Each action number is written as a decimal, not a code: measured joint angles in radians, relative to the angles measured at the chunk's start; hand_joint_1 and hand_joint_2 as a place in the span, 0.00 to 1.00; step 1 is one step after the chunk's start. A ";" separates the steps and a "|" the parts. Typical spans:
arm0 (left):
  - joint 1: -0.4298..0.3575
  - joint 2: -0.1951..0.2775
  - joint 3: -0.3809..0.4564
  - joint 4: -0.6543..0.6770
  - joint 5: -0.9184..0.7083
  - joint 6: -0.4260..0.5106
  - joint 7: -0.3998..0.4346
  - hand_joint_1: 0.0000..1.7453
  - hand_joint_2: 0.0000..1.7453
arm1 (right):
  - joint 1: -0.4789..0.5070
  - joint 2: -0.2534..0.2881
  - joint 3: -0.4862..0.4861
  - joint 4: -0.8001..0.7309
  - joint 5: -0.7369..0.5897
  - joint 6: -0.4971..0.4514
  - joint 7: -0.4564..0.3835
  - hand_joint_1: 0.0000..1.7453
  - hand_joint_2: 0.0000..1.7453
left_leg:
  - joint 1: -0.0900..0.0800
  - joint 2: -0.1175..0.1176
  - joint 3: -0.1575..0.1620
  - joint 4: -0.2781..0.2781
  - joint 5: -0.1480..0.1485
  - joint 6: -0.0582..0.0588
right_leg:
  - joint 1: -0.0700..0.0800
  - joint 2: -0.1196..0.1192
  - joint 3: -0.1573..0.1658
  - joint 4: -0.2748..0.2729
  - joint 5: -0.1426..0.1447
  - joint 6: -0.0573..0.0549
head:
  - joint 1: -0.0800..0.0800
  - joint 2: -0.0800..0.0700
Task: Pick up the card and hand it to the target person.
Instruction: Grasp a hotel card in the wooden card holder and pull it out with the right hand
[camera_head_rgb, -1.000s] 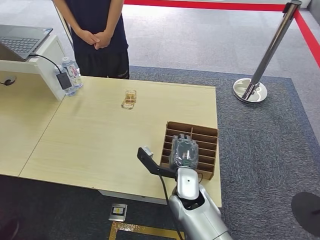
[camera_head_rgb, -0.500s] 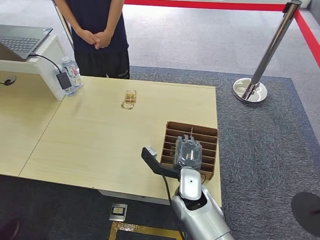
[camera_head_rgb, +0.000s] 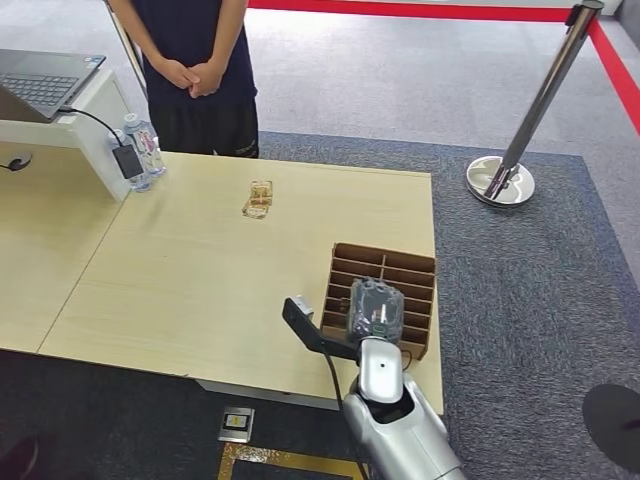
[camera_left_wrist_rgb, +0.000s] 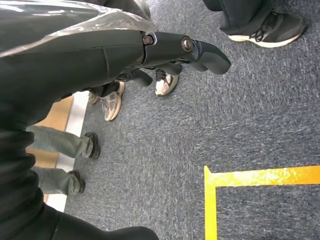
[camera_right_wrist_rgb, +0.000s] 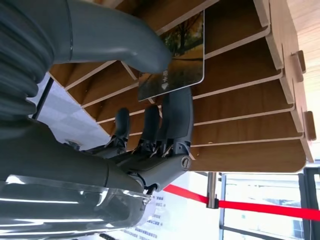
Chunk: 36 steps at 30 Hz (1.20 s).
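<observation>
My right hand (camera_head_rgb: 375, 308) reaches over the brown slotted wooden holder (camera_head_rgb: 411, 275) near the table's front right corner. In the right wrist view this hand (camera_right_wrist_rgb: 151, 135) pinches a card (camera_right_wrist_rgb: 181, 60) with an autumn tree picture between the thumb and a finger. The card stands among the holder's slats (camera_right_wrist_rgb: 245, 100). The target person (camera_head_rgb: 198, 60) stands at the far side of the table in dark clothes, hands clasped. My left hand (camera_left_wrist_rgb: 158, 50) hangs over the carpet with fingers stretched out and nothing in them.
On the table (camera_head_rgb: 189, 290) lie a small clear item (camera_head_rgb: 259, 198), water bottles (camera_head_rgb: 143, 148) and a black adapter. A laptop (camera_head_rgb: 45, 80) sits on a white stand at the far left. A stanchion (camera_head_rgb: 513, 160) with red belt stands right. Bystanders' shoes (camera_left_wrist_rgb: 113, 100) are on the carpet.
My right hand has shifted a little to the right over the holder and settled on the card. The person has stayed in place.
</observation>
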 joint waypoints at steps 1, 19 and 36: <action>0.000 0.000 0.000 0.000 0.001 0.000 0.000 0.00 1.00 | 0.000 0.001 0.000 0.000 0.001 0.000 -0.003 0.61 1.00 | 0.000 0.000 0.000 0.000 0.000 0.000 | 0.000 0.000 0.000 0.000 0.000 0.000 | 0.000 0.000; 0.000 0.000 0.000 0.000 0.018 0.002 0.006 0.00 1.00 | -0.014 0.016 0.002 0.035 -0.013 -0.014 -0.042 0.94 1.00 | 0.000 0.000 0.000 0.000 0.000 0.000 | 0.000 0.000 0.000 0.000 0.000 0.000 | 0.000 0.000; 0.000 0.000 0.000 0.000 0.025 0.005 0.003 0.00 1.00 | -0.019 0.015 0.007 0.004 -0.052 -0.022 -0.064 1.00 1.00 | 0.000 0.000 0.000 0.000 0.000 0.000 | 0.000 0.000 0.000 0.000 0.000 0.000 | 0.000 0.000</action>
